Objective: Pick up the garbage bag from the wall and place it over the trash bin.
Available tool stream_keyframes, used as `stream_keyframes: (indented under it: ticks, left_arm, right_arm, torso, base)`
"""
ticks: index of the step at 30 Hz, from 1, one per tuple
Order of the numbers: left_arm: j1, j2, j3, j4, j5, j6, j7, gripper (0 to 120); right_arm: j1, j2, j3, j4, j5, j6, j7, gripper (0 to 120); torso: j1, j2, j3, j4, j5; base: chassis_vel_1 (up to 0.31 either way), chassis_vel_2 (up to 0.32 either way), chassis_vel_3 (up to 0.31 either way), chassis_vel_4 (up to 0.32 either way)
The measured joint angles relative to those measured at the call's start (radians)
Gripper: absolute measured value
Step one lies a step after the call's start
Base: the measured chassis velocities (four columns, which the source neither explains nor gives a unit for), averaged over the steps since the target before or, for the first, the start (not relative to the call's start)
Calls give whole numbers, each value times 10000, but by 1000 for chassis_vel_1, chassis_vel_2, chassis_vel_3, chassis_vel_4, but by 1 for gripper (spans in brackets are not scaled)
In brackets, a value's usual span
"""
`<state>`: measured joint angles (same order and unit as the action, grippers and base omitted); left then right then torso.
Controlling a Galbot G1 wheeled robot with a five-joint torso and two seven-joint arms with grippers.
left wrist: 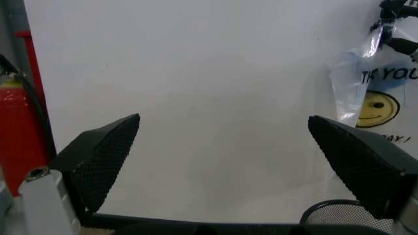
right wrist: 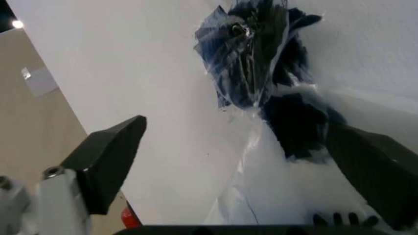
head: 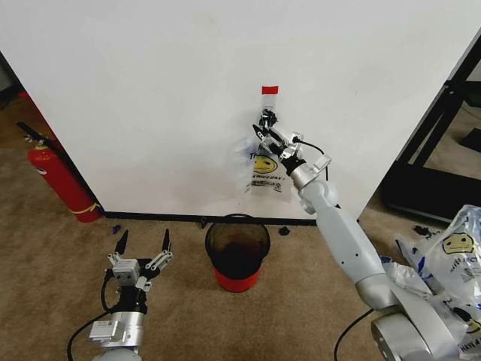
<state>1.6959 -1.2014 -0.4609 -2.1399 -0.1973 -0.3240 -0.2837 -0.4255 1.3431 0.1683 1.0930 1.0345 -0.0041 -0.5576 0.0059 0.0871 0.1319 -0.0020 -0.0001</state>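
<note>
Wall [head: 150, 98]: large white panel, black strip at its foot, filling the far side of the scene. It serves as the hanging surface. A red tape mark [head: 270, 90] sits right of centre, probably flagging the hook position.

Carpet [head: 45, 256]: tan floor in front. Red fire extinguisher [head: 56, 177] stands far left against the panel, well apart from the work.

Heap of like smiley bags [head: 451, 263]: near right on the floor, not in play.

Garbage bag [head: 263, 169]: hangs flat against the wall just below the tape mark, gathered handles up at the hook [right wrist: 238, 29], body dropping straight down. Long axis vertical; mouth and handles point up, closed bottom points to the floor. Print faces outward, smiley upright.

Trash bin [head: 238, 256]: black wire mesh, red base, upright on the carpet near the wall, open top up. It stands nearly under the bag, slightly left, so the carry should be short.

Right gripper [head: 272, 134]: arm reaches far and up from the near right. Jaws spread wide at the bag's bunched top, just below the hook; nothing pinched yet, judging from the right wrist view.

Left gripper [head: 143, 252]: parked low, near left, jaws wide apart, holding nothing, pointing at the wall.
</note>
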Motion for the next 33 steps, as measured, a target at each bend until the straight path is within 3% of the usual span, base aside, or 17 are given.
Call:
stream_keyframes:
  ticks: [11,23,30,33]
  left_arm:
    - [-49,45,35,14,0,0,0,100]
    - [-111,69,99,73,-18,8,2,100]
    - [-125,90,108,99,-39,8,5,100]
    - [-134,85,122,106,-41,9,7,100]
  right_arm:
    - [-83,-241,59,-96,-25,-7,-182,52]
    - [-16,-413,75,-189,-26,-13,-273,46]
    - [97,-409,74,-364,-50,-13,-302,18]
    - [97,-442,65,-387,-68,-11,-325,11]
  torso:
    - [0,0,0,-3,1]
    - [0,0,0,-2,1]
    - [0,0,0,-1,1]
    - [0,0,0,-2,1]
  base:
    - [0,0,0,0]
    - [0,0,0,0]
    - [0,0,0,0]
    - [0,0,0,0]
